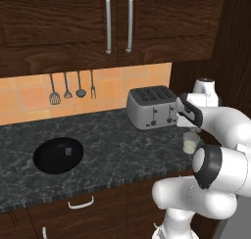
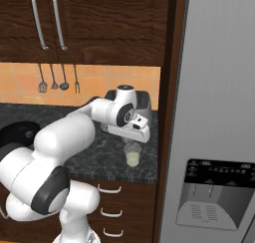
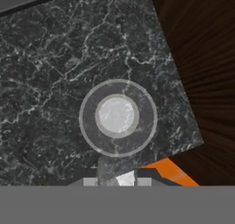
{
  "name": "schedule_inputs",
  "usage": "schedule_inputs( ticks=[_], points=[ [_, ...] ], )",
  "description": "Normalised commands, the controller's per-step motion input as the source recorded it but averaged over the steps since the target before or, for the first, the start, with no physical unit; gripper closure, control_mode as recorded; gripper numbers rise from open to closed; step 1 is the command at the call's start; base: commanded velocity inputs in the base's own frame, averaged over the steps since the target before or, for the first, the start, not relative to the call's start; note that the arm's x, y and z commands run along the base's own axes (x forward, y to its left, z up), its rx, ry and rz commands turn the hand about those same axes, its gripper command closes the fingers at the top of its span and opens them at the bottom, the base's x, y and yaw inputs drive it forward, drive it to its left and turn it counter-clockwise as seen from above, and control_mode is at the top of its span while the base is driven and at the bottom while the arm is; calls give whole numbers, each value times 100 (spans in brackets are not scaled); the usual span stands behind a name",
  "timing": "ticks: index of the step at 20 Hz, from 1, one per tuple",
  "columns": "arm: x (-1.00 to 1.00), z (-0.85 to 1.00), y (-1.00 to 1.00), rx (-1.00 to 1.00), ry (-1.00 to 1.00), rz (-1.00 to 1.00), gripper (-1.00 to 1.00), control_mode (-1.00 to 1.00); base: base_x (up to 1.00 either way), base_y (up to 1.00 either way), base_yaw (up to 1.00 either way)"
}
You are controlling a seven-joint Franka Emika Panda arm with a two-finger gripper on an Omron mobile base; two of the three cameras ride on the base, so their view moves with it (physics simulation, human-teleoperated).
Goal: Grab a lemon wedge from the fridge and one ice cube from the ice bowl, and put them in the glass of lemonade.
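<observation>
**Tool hanging over the glass of lemonade**

My tool (image 2: 133,133) sits directly above the glass of lemonade (image 2: 132,154), apart from it. Looking down from my hand, the glass (image 3: 118,117) is centred below me, near the tabletop's (image 3: 50,81) corner. My tool's fingers are apart. Toaster (image 1: 152,107) just behind the glass. Ice bowl (image 1: 58,155) well off to my left. Fridge (image 2: 219,112) on my right.

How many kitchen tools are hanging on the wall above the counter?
4. They hang in one row on the orange tiles: a slotted turner at the left, then a spatula, a ladle, and a fork nearest the toaster.
</observation>
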Motion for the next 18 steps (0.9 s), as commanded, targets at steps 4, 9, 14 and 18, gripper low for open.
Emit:
schedule_inputs(
  ticks=[4,9,14,18],
  points=[
    [4,0,0,0,0,0,100,-100,0,0,0],
    [11,-1,0,0,0,0,100,-100,0,0,0],
    [15,0,-4,0,0,0,100,-100,0,0,0],
    [4,0,-1,0,0,0,100,-100,0,0,0]
  ],
)
